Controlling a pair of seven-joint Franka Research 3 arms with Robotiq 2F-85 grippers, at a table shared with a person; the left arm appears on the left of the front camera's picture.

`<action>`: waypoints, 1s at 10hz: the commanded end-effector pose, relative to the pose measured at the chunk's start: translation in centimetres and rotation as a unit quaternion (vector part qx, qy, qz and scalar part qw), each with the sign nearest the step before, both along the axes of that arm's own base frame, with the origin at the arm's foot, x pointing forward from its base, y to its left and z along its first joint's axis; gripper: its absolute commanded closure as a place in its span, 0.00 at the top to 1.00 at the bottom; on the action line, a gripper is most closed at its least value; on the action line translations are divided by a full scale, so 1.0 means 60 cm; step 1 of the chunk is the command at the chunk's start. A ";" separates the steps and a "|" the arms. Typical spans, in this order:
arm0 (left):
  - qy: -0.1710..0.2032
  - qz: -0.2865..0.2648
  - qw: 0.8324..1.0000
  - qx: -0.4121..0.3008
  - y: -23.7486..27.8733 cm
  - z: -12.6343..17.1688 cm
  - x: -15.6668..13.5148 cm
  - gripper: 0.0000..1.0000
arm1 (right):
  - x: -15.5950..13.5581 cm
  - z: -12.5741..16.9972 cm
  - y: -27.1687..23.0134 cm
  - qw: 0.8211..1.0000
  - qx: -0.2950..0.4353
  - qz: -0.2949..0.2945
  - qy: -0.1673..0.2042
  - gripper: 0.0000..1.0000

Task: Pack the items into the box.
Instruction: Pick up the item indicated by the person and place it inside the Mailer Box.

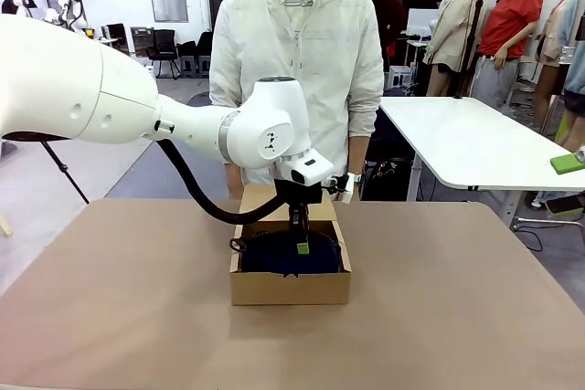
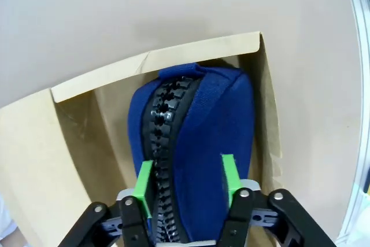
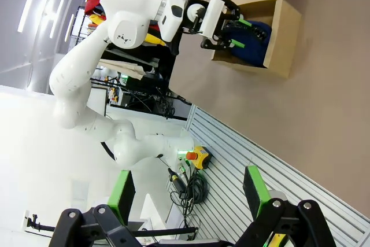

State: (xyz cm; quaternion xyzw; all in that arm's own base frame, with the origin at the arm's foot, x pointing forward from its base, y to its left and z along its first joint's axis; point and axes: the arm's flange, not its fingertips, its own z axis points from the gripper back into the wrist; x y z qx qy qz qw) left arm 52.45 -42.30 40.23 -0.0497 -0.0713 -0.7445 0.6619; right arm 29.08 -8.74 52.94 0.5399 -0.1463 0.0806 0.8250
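- Reaching into the box (image 2: 156,62), the left gripper (image 2: 186,180) straddles the blue pouch (image 2: 214,120) lying zip-up inside; whether its pads pinch or merely flank it is unclear.
- The right gripper (image 3: 188,184) waits spread wide, well clear.

Robot lab, open hall: white worktable (image 1: 475,139), office chairs (image 1: 164,47), e-stop btn (image 3: 199,155), loose cables (image 3: 193,192).

You lose the lower part of the navy-blue soft zipped pouch (image 1: 270,258) behind the near wall of the shallow brown cardboard box (image 1: 289,288) in the front view, its near end runs off the left wrist view's bottom edge behind the left gripper (image 2: 186,172), and you cannot tell whether the green pads (image 2: 229,174) press it.
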 end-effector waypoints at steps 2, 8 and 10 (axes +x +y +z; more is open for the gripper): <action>-0.023 0.005 0.999 -0.023 0.038 0.047 -0.020 1.00 | -0.001 0.000 -0.004 1.000 -0.005 0.006 -0.006 1.00; 0.038 0.109 0.988 -0.103 0.217 0.258 -0.034 1.00 | -0.001 0.000 -0.004 1.000 -0.005 0.006 -0.006 1.00; 0.235 0.242 0.922 -0.188 0.345 0.333 -0.046 1.00 | -0.001 0.000 -0.004 1.000 -0.005 0.006 -0.006 1.00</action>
